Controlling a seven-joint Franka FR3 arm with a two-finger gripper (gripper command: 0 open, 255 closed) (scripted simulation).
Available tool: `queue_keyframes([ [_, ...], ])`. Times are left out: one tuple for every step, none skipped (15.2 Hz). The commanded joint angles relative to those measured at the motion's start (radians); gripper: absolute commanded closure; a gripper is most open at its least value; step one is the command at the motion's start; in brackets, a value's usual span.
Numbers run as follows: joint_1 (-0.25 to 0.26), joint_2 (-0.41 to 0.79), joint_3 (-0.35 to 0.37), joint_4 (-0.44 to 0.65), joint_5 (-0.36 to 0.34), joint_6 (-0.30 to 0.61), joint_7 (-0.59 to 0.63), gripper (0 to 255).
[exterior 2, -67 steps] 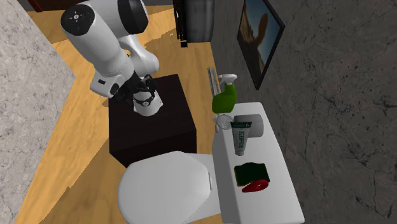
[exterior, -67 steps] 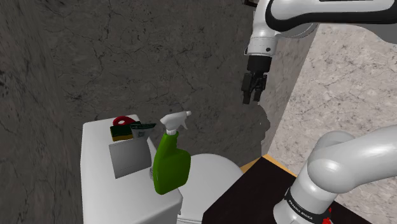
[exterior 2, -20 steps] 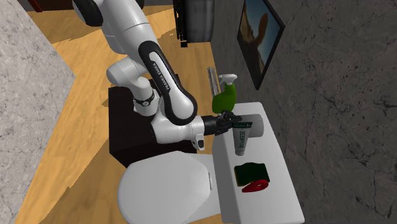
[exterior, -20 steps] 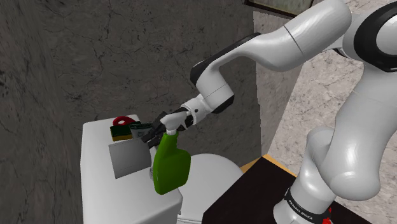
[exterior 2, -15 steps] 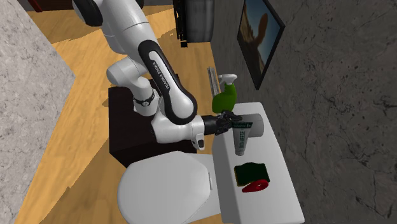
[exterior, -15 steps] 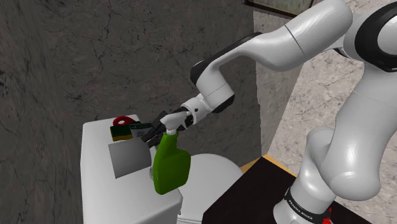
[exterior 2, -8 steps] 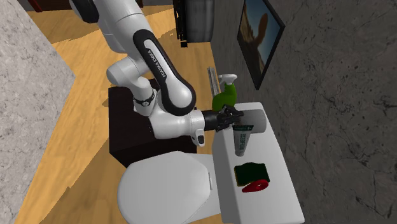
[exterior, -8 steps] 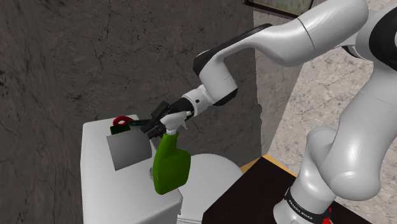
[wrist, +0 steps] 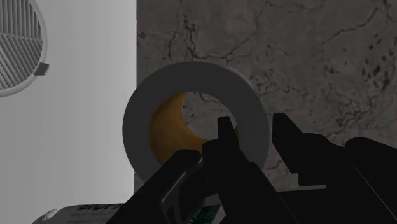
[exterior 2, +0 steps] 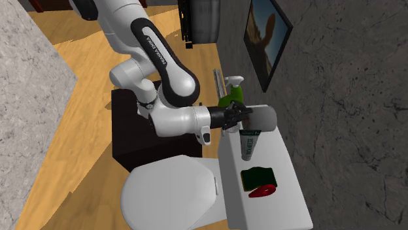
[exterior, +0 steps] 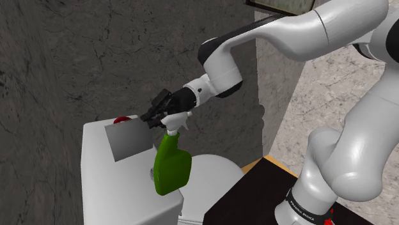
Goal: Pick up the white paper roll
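The paper roll (exterior: 128, 141) is a pale grey-white cylinder, hanging just above the white toilet tank (exterior: 96, 179). My black gripper (exterior: 155, 116) is shut on its end nearest the arm. In the second exterior view the roll (exterior 2: 263, 118) sticks out sideways from the gripper (exterior 2: 242, 116), over the tank's top (exterior 2: 261, 212). Along the wrist view I look into the roll's ring (wrist: 143, 114) with its yellowish core. One finger (wrist: 224, 135) is inside the core and the other outside, pinching the roll's wall in the gripper (wrist: 254, 137).
A green spray bottle (exterior: 171, 167) stands on the tank's edge right under my wrist. A toothpaste tube (exterior 2: 248, 144), a green sponge (exterior 2: 259, 176) and a red object (exterior 2: 263, 191) lie on the tank. The dark stone wall (exterior: 96, 57) is close behind; the toilet lid (exterior 2: 170, 193) lies below.
The gripper, shut on the roll, has risen, lifting the roll off the tank top. In the shoulder view the roll now hides the sponge and the tube.
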Motion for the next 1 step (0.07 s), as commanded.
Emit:
queue_keyframes([
  [0.0, -0.006, 0.001, 0.002, -0.003, 0.001, 0.008, 255],
])
